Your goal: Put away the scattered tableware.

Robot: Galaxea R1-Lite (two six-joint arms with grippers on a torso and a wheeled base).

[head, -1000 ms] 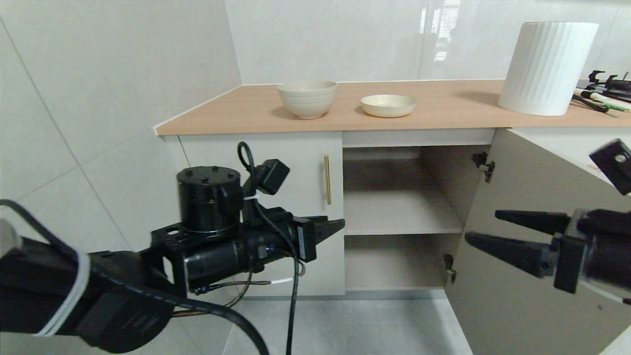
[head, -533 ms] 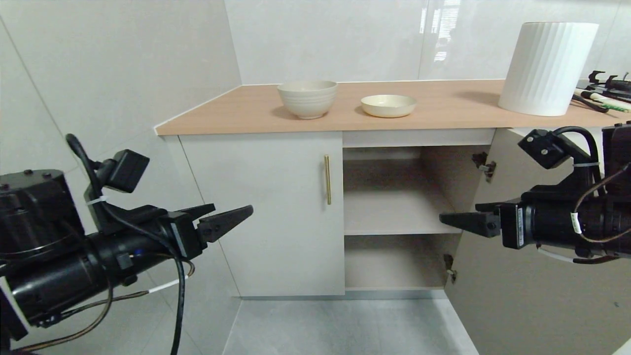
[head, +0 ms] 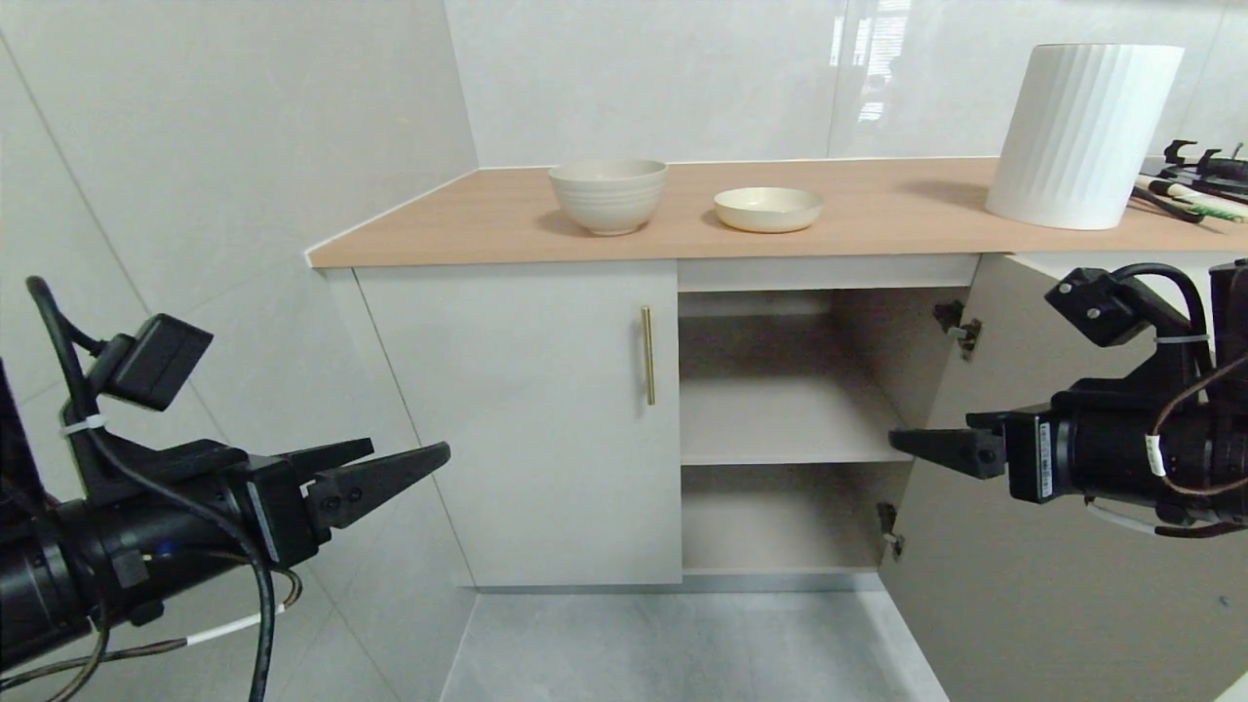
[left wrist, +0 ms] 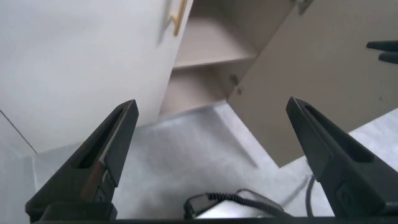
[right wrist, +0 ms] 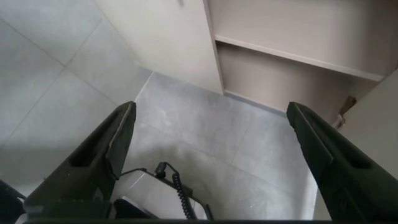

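A ribbed beige bowl (head: 607, 195) and a shallow cream dish (head: 767, 209) stand side by side on the wooden countertop (head: 877, 210). Below them the cabinet's right door (head: 975, 546) hangs open, showing a bare shelf (head: 780, 429). My left gripper (head: 409, 450) hovers low at the left, in front of the closed door (head: 546, 419), well below the bowl. Its fingers spread wide and hold nothing (left wrist: 211, 106). At shelf height by the open door, my right gripper (head: 926, 434) is also open and holds nothing (right wrist: 211, 107).
A tall white ribbed container (head: 1082, 132) stands on the counter at the right, with dark utensils (head: 1189, 190) beyond it. The closed door carries a brass handle (head: 646, 354). Tiled wall bounds the left side, and grey floor (right wrist: 205, 130) lies below both arms.
My left arm has swung back to the left and risen a little. The right arm has shifted a little, its gripper still pointing toward the open cabinet. Bowl and dish have not moved.
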